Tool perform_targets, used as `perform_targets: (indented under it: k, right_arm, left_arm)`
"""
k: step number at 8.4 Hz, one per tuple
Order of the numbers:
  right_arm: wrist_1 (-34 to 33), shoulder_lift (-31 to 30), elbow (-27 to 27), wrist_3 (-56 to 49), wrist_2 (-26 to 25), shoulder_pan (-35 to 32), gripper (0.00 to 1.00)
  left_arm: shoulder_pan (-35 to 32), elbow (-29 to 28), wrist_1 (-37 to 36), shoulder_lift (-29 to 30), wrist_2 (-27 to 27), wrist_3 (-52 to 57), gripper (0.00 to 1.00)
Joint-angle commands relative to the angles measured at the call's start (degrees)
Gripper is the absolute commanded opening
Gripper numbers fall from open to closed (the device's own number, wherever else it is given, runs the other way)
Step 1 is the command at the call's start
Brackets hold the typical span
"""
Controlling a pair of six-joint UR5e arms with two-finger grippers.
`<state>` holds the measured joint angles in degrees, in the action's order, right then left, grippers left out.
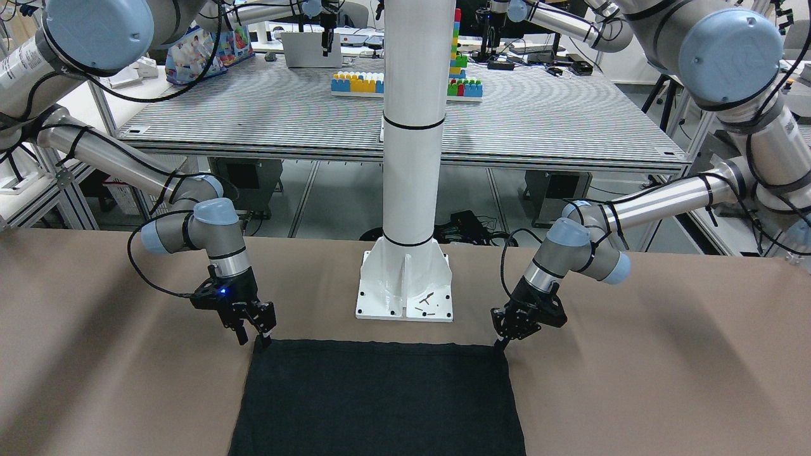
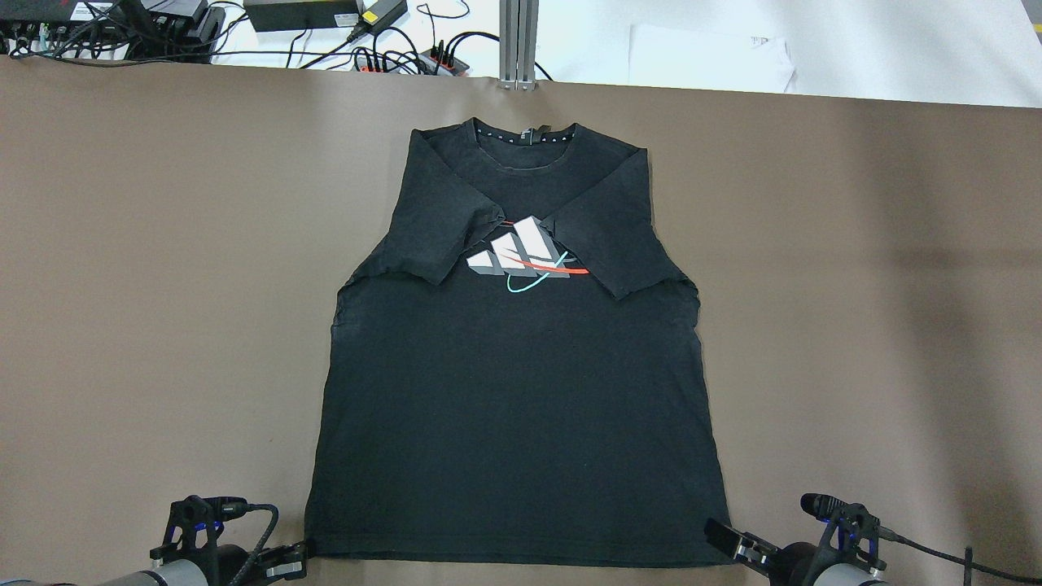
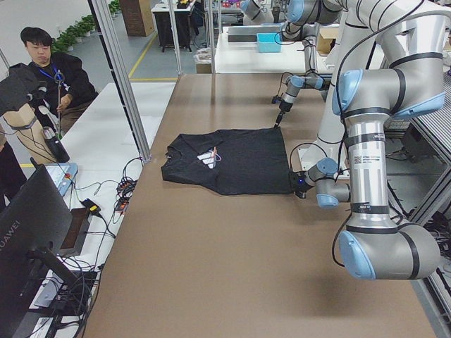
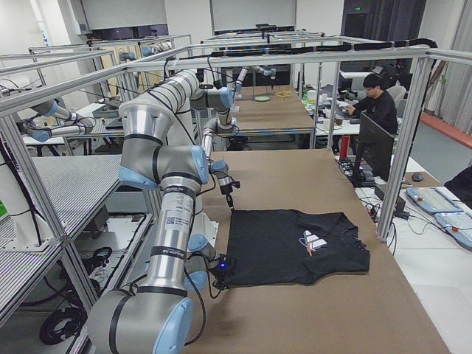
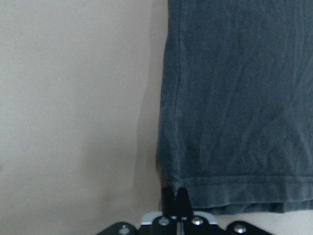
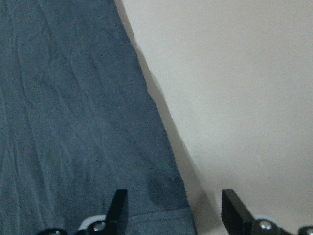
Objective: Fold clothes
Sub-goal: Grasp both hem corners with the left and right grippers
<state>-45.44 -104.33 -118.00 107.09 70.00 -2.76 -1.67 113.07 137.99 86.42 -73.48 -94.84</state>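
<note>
A black T-shirt (image 2: 521,391) with a white, red and teal chest logo (image 2: 525,252) lies flat on the brown table (image 2: 855,285), both sleeves folded in over the chest. Its collar points away from me and its hem is nearest me. My left gripper (image 5: 175,196) is shut on the hem's left corner, low on the table; it also shows in the front view (image 1: 504,342). My right gripper (image 6: 176,208) is open at the hem's right corner, with the shirt's edge (image 6: 161,191) between its fingers. In the front view it (image 1: 256,337) hovers just above that corner.
The white pillar base (image 1: 405,285) stands just behind the hem, between my arms. Cables and power adapters (image 2: 326,16) and a white sheet (image 2: 708,57) lie past the table's far edge. An operator (image 3: 49,70) sits beyond that edge.
</note>
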Motion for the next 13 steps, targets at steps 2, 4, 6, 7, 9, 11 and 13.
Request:
perform_targets:
  k: [2, 4, 6, 7, 9, 11, 13]
  right_arm:
    - [0.00, 0.35, 0.31, 0.05, -1.09, 1.87, 0.35]
    - [0.00, 0.35, 0.22, 0.14, -1.71, 2.32, 0.35]
    - [0.00, 0.35, 0.22, 0.14, -2.14, 2.67, 0.35]
    - [0.00, 0.35, 0.22, 0.14, -2.32, 2.67, 0.23]
    - [0.00, 0.35, -0.39, -0.13, -2.32, 2.58, 0.00]
    - [0.00, 0.26, -4.41, -1.00, -2.24, 2.06, 0.00]
    - [-0.17, 0.35, -8.46, -8.00, -2.06, -0.22, 0.00]
  left_arm:
    - [0.00, -0.05, 0.00, -0.03, 0.00, 0.00, 0.00]
    - [0.00, -0.05, 0.00, -0.03, 0.09, 0.00, 0.00]
    - [0.00, 0.04, 0.00, -0.03, 0.09, 0.00, 0.00]
    - [0.00, 0.21, 0.09, 0.06, 0.09, 0.00, 0.00]
    - [-0.35, 2.22, 0.00, -0.20, -0.44, 0.35, 0.00]
    - [-1.22, 5.99, -0.35, -0.47, -1.31, 1.31, 0.00]
    - [-9.36, 12.75, -11.09, 0.58, -11.99, 1.76, 0.00]
